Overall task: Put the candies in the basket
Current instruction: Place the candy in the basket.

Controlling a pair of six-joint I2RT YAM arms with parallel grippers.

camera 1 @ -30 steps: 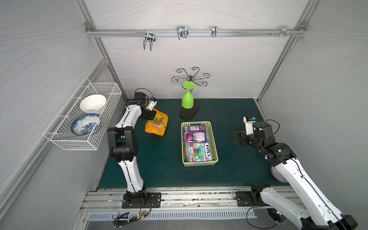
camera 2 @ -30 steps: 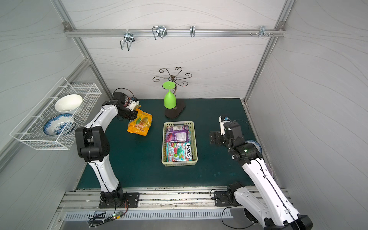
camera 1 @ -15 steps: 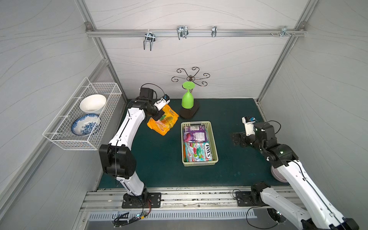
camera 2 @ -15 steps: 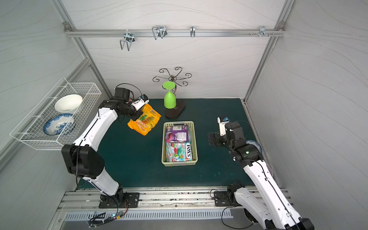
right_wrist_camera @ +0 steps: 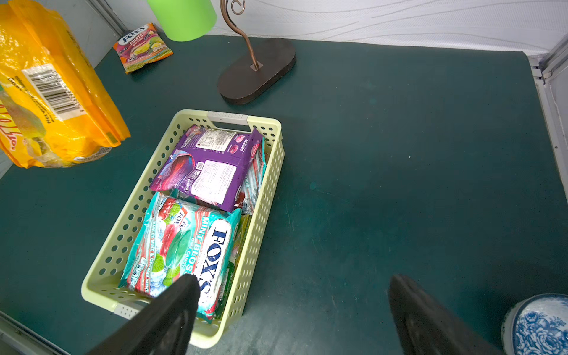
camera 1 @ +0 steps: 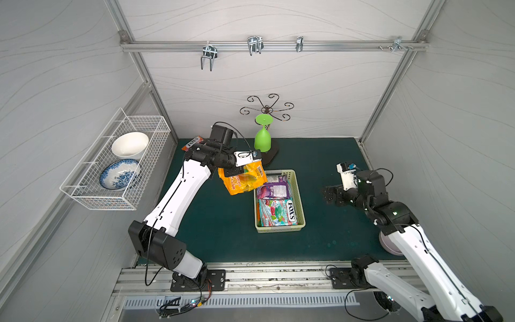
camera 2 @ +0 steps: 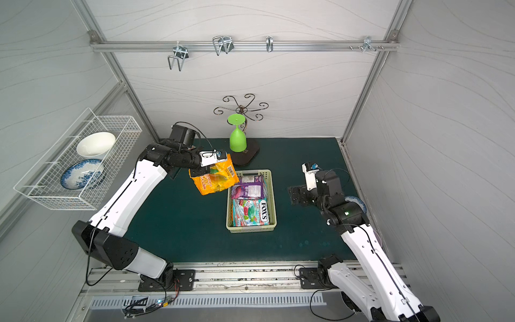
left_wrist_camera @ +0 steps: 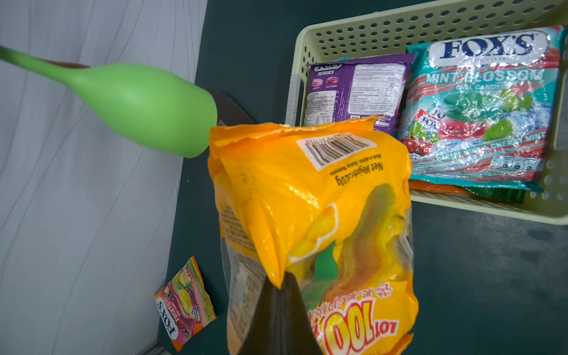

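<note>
The wire rack (camera 1: 97,199) on the left wall holds its two bowls as before. In the back left corner of the surface lies a small FOX'S bag (camera 1: 192,142), which did not show in the earlier top views, when the left arm stood over that corner. That arm has swung out from its folded pose at the far left and now reaches toward the middle. The left jaws are clenched on the orange bag (camera 1: 242,181), pinching a fold of it, as the left wrist view shows. A second ago the bag was well left of the basket (camera 1: 280,229). Now it hangs just beside the basket's far left corner, and in both top views its edge overlaps the rim there. Inside the basket, unchanged, a purple bag (camera 1: 274,189) lies toward the far end and a teal bag (camera 1: 278,213) toward the near end, with other bags partly hidden beneath. The right jaws stand wide apart, grasping nothing, over bare surface to the right of the basket, about where they were.
</note>
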